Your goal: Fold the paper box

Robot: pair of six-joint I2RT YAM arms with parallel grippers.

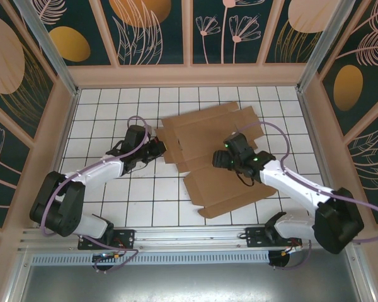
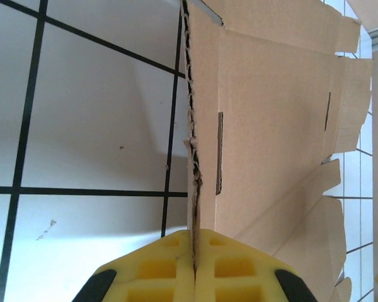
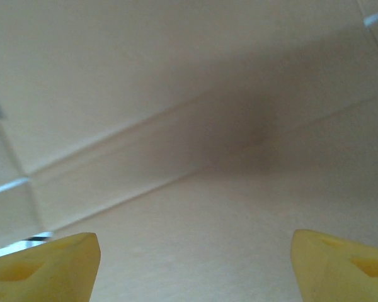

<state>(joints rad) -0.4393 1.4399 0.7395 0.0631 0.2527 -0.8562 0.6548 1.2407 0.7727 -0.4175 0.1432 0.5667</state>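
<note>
The white gridded table, walled by patterned panels, has bare tiles on its left and far sides. The paper box lies unfolded at its centre. The left gripper is clamped on its left edge. The right gripper hangs spread wide over its middle, contact unclear.

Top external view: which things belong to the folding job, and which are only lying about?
Belongs to the job: flat brown corrugated cardboard sheet with flaps and slots; left gripper, shut on its edge; right gripper, open over it.
Only surroundings: white table with black grid lines; dark floral wall panels.
</note>
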